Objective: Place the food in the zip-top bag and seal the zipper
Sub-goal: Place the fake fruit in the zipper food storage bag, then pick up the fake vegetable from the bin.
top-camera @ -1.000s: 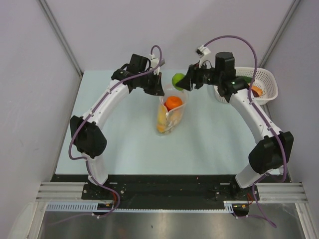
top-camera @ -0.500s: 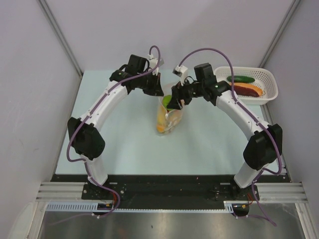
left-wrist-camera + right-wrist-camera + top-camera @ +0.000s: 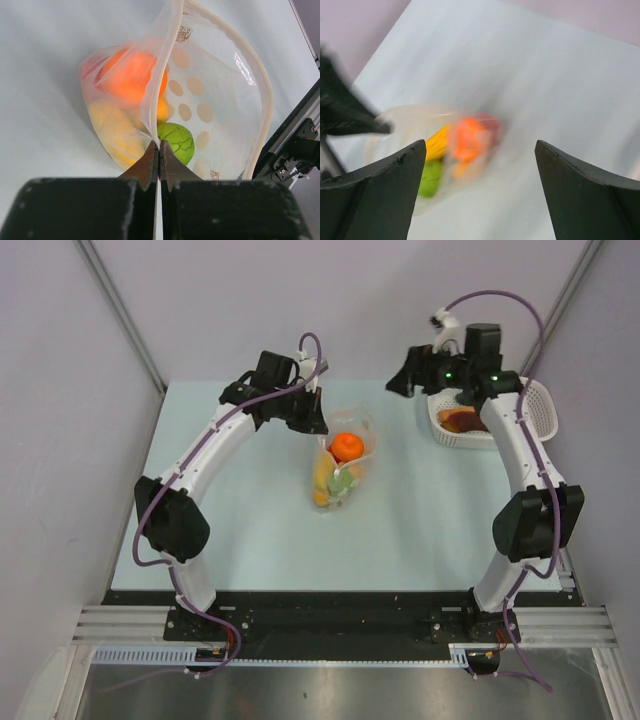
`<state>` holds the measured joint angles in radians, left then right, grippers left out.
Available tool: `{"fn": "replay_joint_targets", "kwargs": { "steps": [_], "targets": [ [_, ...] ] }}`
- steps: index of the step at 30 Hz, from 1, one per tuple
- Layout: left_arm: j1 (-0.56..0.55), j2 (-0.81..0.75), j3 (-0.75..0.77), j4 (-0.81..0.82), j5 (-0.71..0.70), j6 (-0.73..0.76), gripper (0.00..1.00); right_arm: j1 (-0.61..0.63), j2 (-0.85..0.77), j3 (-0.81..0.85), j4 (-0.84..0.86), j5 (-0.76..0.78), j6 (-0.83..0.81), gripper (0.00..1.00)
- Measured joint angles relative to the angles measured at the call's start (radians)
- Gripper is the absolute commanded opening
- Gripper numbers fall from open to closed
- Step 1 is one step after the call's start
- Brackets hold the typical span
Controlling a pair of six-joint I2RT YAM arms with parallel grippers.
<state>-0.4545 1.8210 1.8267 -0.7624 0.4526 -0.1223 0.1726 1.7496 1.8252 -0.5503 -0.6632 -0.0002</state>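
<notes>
zip-top bag (image 3: 235, 95): clear thin plastic, shiny, soft and crinkly
green toy fruit (image 3: 176, 142): smooth plastic, a little shiny, with grooves
table (image 3: 45, 60): pale blue top, flat and matt
basket (image 3: 460, 441): hard white plastic with holes
left gripper (image 3: 159, 156): black, matt

The right wrist view is blurred: the bag (image 3: 415, 125) is a pale haze, the food (image 3: 470, 137) inside it only orange, yellow and green blotches. A dark streak (image 3: 345, 117) left of the bag is too smeared to name. In the left wrist view a cloudy fold of the bag veils the orange piece (image 3: 131, 75) and yellow pieces (image 3: 112, 122); the left gripper (image 3: 159, 152) hides part of the green piece (image 3: 176, 141), and the zipper (image 3: 269, 100) runs off the top edge. From above, the right arm (image 3: 520, 450) covers part of the basket (image 3: 455, 438), well apart from the bag.
</notes>
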Motion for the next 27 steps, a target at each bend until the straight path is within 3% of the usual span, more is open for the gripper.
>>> {"fn": "replay_joint_targets", "kwargs": {
  "steps": [4, 8, 10, 11, 14, 20, 27],
  "targets": [
    [0.000, -0.003, -0.004, 0.003, -0.001, 0.001, 0.00, -0.219, 0.100, 0.031, 0.094, 0.053, 0.130, 0.89],
    [0.002, -0.003, -0.013, 0.006, -0.001, 0.002, 0.00, -0.375, 0.261, 0.115, 0.150, 0.116, 0.108, 0.86],
    [0.005, -0.003, -0.013, 0.005, -0.001, 0.002, 0.00, -0.417, 0.349, 0.183, 0.155, 0.156, 0.022, 0.74],
    [0.005, -0.003, -0.013, 0.006, 0.000, 0.003, 0.00, -0.429, 0.394, 0.224, 0.152, 0.173, -0.039, 0.67],
    [0.013, -0.003, -0.013, 0.005, 0.000, 0.003, 0.00, -0.441, 0.496, 0.307, 0.158, 0.224, -0.213, 0.73],
    [0.032, -0.003, -0.013, 0.002, 0.000, 0.002, 0.00, -0.411, 0.591, 0.317, 0.169, 0.298, -0.546, 0.79],
    [0.043, 0.001, -0.013, -0.004, 0.000, 0.002, 0.00, -0.341, 0.660, 0.318, 0.204, 0.381, -0.785, 0.76]
  ]
}}
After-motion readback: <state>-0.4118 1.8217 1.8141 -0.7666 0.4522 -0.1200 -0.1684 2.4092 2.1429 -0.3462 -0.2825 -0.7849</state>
